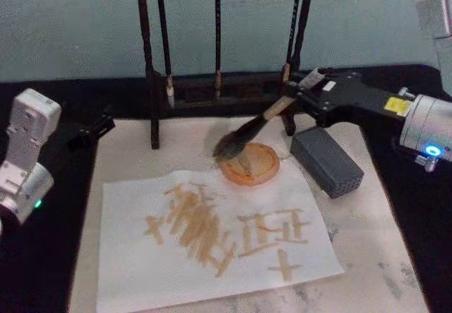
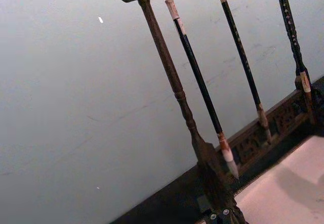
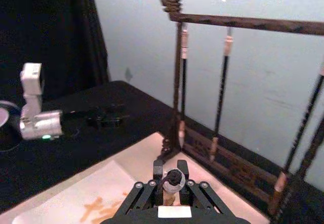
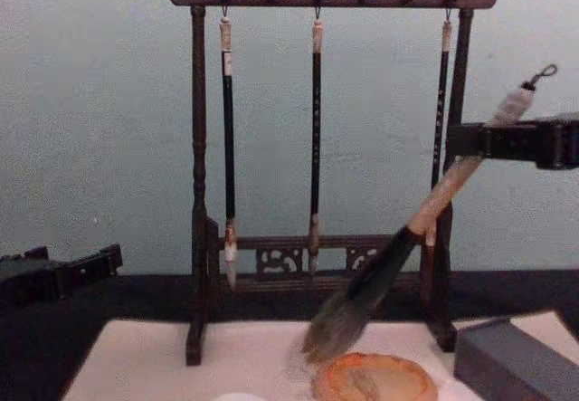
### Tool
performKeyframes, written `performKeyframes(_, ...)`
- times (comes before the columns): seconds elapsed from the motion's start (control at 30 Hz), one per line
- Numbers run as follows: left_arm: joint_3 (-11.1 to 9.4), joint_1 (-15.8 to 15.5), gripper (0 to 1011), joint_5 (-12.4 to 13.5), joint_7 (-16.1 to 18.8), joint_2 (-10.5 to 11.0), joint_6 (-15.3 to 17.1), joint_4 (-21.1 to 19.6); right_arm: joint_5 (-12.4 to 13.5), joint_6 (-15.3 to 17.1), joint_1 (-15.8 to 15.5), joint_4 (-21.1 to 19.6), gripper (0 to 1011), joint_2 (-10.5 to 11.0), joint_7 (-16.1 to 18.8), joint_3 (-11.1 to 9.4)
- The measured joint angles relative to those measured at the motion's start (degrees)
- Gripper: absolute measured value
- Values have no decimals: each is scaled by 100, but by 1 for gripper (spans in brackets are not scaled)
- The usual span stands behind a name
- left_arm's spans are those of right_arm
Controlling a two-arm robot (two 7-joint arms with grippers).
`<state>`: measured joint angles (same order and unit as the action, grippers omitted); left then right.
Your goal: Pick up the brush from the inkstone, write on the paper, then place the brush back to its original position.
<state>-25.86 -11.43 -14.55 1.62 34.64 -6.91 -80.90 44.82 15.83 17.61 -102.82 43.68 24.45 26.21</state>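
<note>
Orange strokes already cover the paper [image 1: 134, 270], but the brush was just picked up, and bringing it to the paper to write seems the step in hand. The brush [image 1: 258, 123] slants down from the right pincer [image 1: 295, 99], which is clenched on its pale handle. Its bristles hang over the far left rim of the inkstone [image 1: 265, 166]; whether they touch cannot be told. Next it likely needs carrying over the paper, then lowering to write. The left pincer [image 1: 97, 126] sits parked well to the left.
</note>
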Motion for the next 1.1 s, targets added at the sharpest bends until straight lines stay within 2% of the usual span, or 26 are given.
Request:
performKeyframes(0.27, 0, 0, 1002, 0, 0, 0, 0, 0, -487, -22, 77, -262, 166, 19, 115, 256)
performKeyframes(0.33, 0, 0, 1002, 0, 0, 0, 0, 0, -739, -29, 120, -363, 166, 29, 247, 405)
performKeyframes(0.7, 0, 0, 1002, 0, 0, 0, 0, 0, -1429, -9, 241, -604, 166, 19, 655, 812)
performKeyframes(0.9, 0, 0, 1002, 0, 0, 0, 0, 0, -1630, 1, 210, -670, 165, 29, 787, 877)
performKeyframes(1.1, 0, 0, 1002, 0, 0, 0, 0, 0, -1677, -10, 143, -691, 166, 48, 869, 846)
